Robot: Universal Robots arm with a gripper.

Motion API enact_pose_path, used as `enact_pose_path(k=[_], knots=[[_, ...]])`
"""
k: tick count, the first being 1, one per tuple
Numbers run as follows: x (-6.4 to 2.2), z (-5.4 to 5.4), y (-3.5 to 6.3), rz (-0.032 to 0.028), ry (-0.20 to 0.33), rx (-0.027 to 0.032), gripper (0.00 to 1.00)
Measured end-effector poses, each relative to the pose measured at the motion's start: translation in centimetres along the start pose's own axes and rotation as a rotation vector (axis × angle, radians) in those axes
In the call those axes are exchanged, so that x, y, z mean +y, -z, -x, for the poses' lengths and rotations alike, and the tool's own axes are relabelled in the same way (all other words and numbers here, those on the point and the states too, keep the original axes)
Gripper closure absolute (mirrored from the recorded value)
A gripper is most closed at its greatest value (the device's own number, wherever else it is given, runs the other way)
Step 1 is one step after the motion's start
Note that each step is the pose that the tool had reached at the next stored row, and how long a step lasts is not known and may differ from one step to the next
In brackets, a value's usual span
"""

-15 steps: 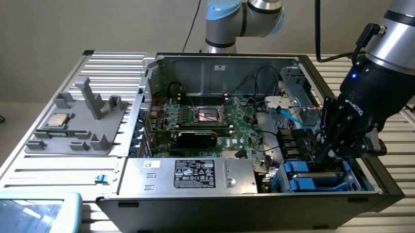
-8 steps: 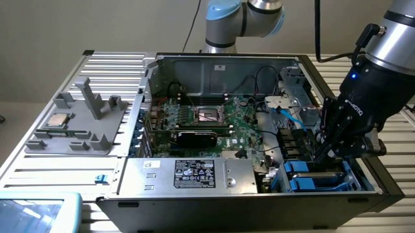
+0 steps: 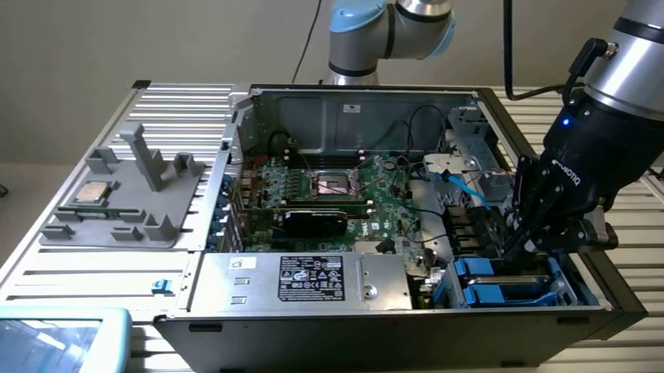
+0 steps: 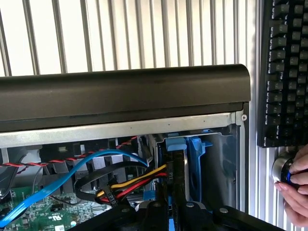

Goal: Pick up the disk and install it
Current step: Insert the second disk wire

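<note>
In the wrist view the disk [image 4: 176,168] shows edge-on as a dark slab with a blue carrier tab at its far end. It stands between my black fingers [image 4: 154,211]; the gripper [image 4: 175,211] is shut on it. It points into the drive bay at the corner of the open computer case [image 3: 343,311]. From the exterior view, the gripper [image 3: 515,252] reaches down into that bay at the case's near right corner. The blue carrier of the disk [image 3: 475,267] sits right under its fingertips.
A second blue carrier [image 4: 199,163] [image 3: 503,295] sits beside the disk in the bay. Blue, red, yellow and black cables [image 4: 120,180] hang close by over the motherboard [image 3: 332,194]. A hand [image 4: 296,187] rests below a keyboard [image 4: 284,72] outside the case. A processor chip [image 3: 96,192] lies on a grey tray.
</note>
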State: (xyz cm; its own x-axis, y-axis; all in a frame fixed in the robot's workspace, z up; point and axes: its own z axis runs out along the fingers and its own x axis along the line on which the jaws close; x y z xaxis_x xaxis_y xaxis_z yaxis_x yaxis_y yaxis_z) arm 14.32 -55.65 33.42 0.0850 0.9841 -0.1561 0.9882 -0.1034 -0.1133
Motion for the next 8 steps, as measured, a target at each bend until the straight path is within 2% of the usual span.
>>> enact_pose_path(k=[8], knots=[[0.01, -0.01, -0.01, 0.0000, 0.000, 0.0008, 0.82]])
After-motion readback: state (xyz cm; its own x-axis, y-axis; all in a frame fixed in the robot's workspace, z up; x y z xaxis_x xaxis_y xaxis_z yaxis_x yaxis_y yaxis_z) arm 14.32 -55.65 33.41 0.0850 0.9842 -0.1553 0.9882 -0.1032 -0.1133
